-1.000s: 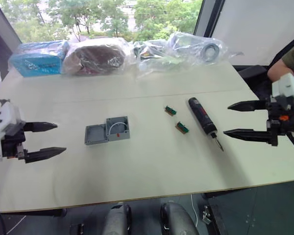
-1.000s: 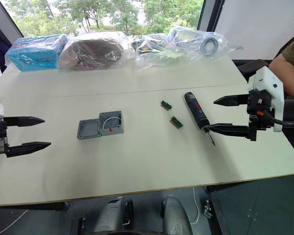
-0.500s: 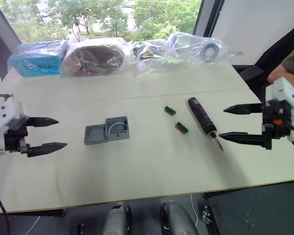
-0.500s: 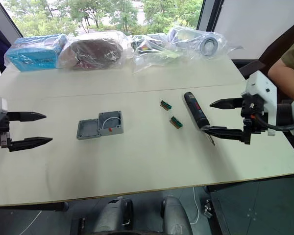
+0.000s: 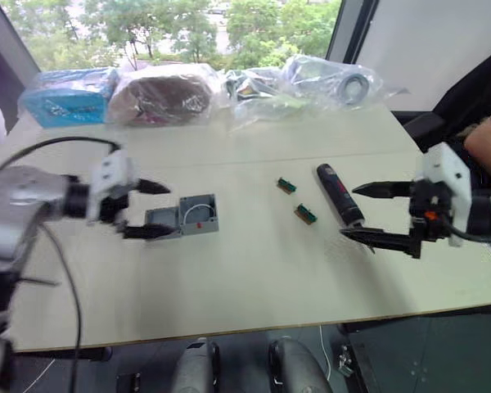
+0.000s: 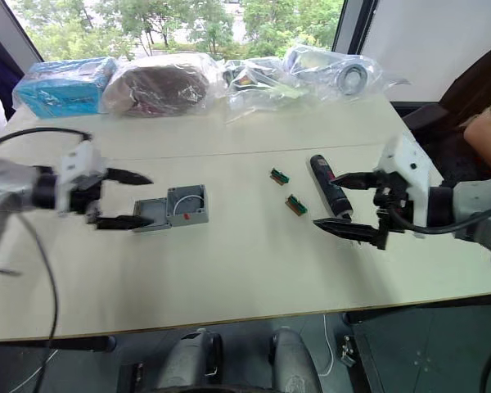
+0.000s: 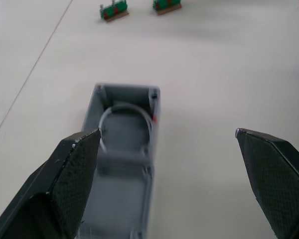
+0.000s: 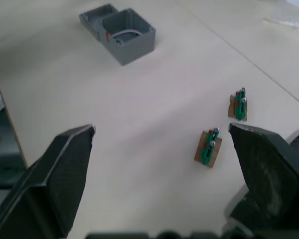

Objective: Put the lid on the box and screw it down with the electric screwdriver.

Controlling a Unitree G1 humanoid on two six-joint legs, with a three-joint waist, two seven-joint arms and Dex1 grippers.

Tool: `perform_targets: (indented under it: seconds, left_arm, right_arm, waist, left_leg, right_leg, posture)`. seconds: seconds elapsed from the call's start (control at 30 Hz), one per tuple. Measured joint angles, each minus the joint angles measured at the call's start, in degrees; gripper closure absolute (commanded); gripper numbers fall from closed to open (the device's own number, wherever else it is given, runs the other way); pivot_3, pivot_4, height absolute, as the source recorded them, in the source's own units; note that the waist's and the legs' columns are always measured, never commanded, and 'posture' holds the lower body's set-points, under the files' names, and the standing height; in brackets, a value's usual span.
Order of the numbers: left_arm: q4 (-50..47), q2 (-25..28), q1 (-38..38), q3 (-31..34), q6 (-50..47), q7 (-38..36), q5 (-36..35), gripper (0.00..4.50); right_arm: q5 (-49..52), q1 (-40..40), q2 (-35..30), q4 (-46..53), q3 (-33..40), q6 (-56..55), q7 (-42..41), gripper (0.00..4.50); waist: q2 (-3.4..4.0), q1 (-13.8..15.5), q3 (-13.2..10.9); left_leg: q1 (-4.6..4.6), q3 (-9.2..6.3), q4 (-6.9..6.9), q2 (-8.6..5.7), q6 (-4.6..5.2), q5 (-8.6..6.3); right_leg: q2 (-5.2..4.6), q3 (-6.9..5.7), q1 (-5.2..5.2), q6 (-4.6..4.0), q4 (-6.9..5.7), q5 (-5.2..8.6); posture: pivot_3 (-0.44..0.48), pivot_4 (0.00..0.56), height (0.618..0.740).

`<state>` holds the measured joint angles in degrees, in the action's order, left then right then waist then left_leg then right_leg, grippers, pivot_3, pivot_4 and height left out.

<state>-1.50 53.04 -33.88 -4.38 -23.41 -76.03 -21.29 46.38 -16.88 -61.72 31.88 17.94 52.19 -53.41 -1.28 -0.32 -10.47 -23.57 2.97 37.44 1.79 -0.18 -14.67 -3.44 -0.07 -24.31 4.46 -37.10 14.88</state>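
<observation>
Overhead, left of centre on the worktop (image 5: 254, 278), the lid (image 5: 160, 219) touches the box (image 5: 198, 214), one of each. Wide open and empty, the left end effector (image 5: 147, 210) hovers near the lid's outer edge. Right of centre lies one electric screwdriver (image 5: 339, 194), its tip under the nearer finger of the spread, empty right end effector (image 5: 370, 213). Up close, the left wrist view shows the white wire (image 7: 125, 110) curled inside the box, and two small green blocks (image 8: 209, 148) appear in the right wrist view.
</observation>
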Motion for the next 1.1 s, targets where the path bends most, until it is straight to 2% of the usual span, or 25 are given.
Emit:
perform_targets:
  seconds: [0.1, 0.2, 0.37, 0.6, 0.63, 0.67, 0.77, 0.83, 0.87, 0.9, 0.97, 1.0, 1.1]
  left_arm:
    - [7.6, -5.3, -5.5, -8.4, 7.0, -2.7, 6.6, 0.06]
    - [13.0, -7.5, -7.8, -11.9, 10.9, -5.0, 9.8, 0.06]
    - [22.0, -9.1, -11.3, -15.4, 20.0, -7.5, 15.9, 0.06]
    - [29.2, -10.2, -13.9, -16.8, 26.4, -10.1, 19.5, 0.06]
    - [29.7, -10.4, -14.1, -16.8, 26.7, -10.1, 19.5, 0.55]
    - [30.5, -10.9, -14.1, -16.8, 27.3, -10.1, 19.6, 0.73]
    - [31.2, -12.3, -14.1, -16.8, 27.6, -10.2, 19.6, 2.08]
    - [31.2, -12.6, -14.2, -16.8, 27.6, -10.4, 19.6, 2.65]
    - [31.2, -12.7, -14.2, -16.8, 27.6, -10.7, 19.6, 3.11]
    - [31.2, -12.8, -14.2, -16.8, 27.6, -11.0, 19.6, 3.32]
    - [31.3, -13.4, -14.6, -16.8, 27.7, -11.5, 19.6, 4.19]
    - [31.4, -13.9, -15.2, -16.9, 28.0, -12.0, 19.9, 4.47]
    - [32.5, -15.1, -16.2, -17.4, 29.6, -13.3, 20.7, 4.47]
  right_arm:
    - [0.2, -1.9, 3.1, 2.3, -2.8, 0.1, 4.3, 0.00]
    - [1.3, -2.3, 3.1, 3.5, -3.3, 0.9, 5.7, 0.00]
    - [2.3, -1.8, 3.1, 5.9, -3.5, 1.4, 7.3, 0.00]
    - [3.5, -0.7, 3.1, 7.3, -3.1, 2.2, 9.3, 0.00]
    - [3.5, -0.7, 3.1, 7.3, -3.1, 2.2, 9.5, 0.00]
    - [3.5, -0.5, 3.1, 7.3, -3.0, 2.2, 9.8, 0.00]
    - [3.5, -0.3, 3.0, 7.3, -3.0, 2.2, 10.3, 0.00]
    - [3.5, -0.2, 3.0, 7.3, -3.0, 2.2, 10.3, 0.00]
    - [3.5, -0.2, 3.0, 7.3, -3.0, 2.2, 10.3, 0.00]
    - [3.5, -0.2, 3.0, 7.3, -3.0, 2.2, 10.4, 0.00]
    - [3.5, -0.2, 3.0, 7.3, -3.0, 2.2, 10.5, 0.00]
    - [3.5, -0.2, 3.0, 7.3, -3.0, 2.2, 10.7, 0.00]
    - [3.5, -0.3, 3.0, 7.3, -3.0, 2.2, 10.9, 0.00]
  waist:
    - [0.00, -0.3, 0.0]
    - [-0.02, -0.5, 0.0]
    - [-0.02, -0.2, 0.0]
    - [-0.02, -0.2, 0.0]
    - [-0.02, -0.2, 0.0]
    - [-0.02, -0.2, 0.0]
    - [-0.02, -0.2, 0.0]
    - [-0.02, -0.2, 0.0]
    - [-0.02, -0.2, 0.0]
    - [-0.02, -0.2, 0.0]
    - [-0.02, -0.2, 0.0]
    - [-0.02, -0.2, 0.0]
    - [-0.02, -0.1, 0.0]
  left_leg:
    - [-0.02, 0.02, 0.00, -0.01, 0.01, 0.00]
    - [-0.01, -0.01, 0.00, 0.04, 0.01, 0.00]
    - [-0.01, -0.09, 0.00, 0.05, 0.02, 0.00]
    - [-0.04, -0.13, 0.06, 0.06, 0.02, 0.00]
    - [-0.04, -0.14, 0.06, 0.06, 0.02, 0.00]
    - [-0.04, -0.16, 0.07, 0.06, 0.02, 0.00]
    - [-0.10, -0.18, 0.19, 0.06, 0.03, 0.00]
    - [-0.12, -0.19, 0.24, 0.07, 0.04, -0.01]
    - [-0.13, -0.19, 0.25, 0.07, 0.05, -0.01]
    - [-0.13, -0.19, 0.27, 0.07, 0.05, -0.01]
    - [-0.17, -0.20, 0.34, 0.07, 0.06, -0.02]
    - [-0.26, -0.20, 0.43, 0.07, 0.09, -0.04]
    - [-0.38, -0.23, 0.55, 0.07, 0.10, -0.05]
  right_leg:
    - [0.01, 0.04, -0.03, 0.02, -0.01, -0.01]
    - [0.08, 0.03, -0.04, 0.04, -0.03, -0.02]
    - [0.09, -0.01, -0.04, 0.04, -0.07, -0.02]
    - [0.05, 0.02, -0.04, 0.04, -0.07, -0.02]
    - [0.04, 0.02, -0.04, 0.04, -0.07, -0.02]
    - [0.04, 0.01, -0.03, 0.05, -0.08, -0.03]
    - [0.04, -0.01, -0.04, 0.05, -0.11, -0.03]
    - [0.04, -0.01, -0.03, 0.05, -0.13, -0.03]
    - [0.04, -0.01, -0.04, 0.06, -0.13, -0.03]
    - [0.04, -0.01, -0.04, 0.06, -0.14, -0.03]
    - [0.04, -0.02, -0.03, 0.06, -0.15, -0.03]
    - [0.05, -0.07, -0.03, 0.06, -0.15, -0.04]
    - [0.04, -0.11, -0.04, 0.12, -0.15, -0.07]
  posture:
    - [0.000, 0.150, 0.740]
    - [0.000, 0.150, 0.740]
    - [0.000, 0.150, 0.740]
    - [0.000, 0.150, 0.740]
    - [0.000, 0.150, 0.740]
    - [0.000, 0.150, 0.740]
    - [0.000, 0.150, 0.740]
    - [0.000, 0.150, 0.740]
    - [0.000, 0.150, 0.740]
    - [0.000, 0.150, 0.740]
    - [0.000, 0.150, 0.740]
    - [0.000, 0.150, 0.740]
    - [0.000, 0.150, 0.740]
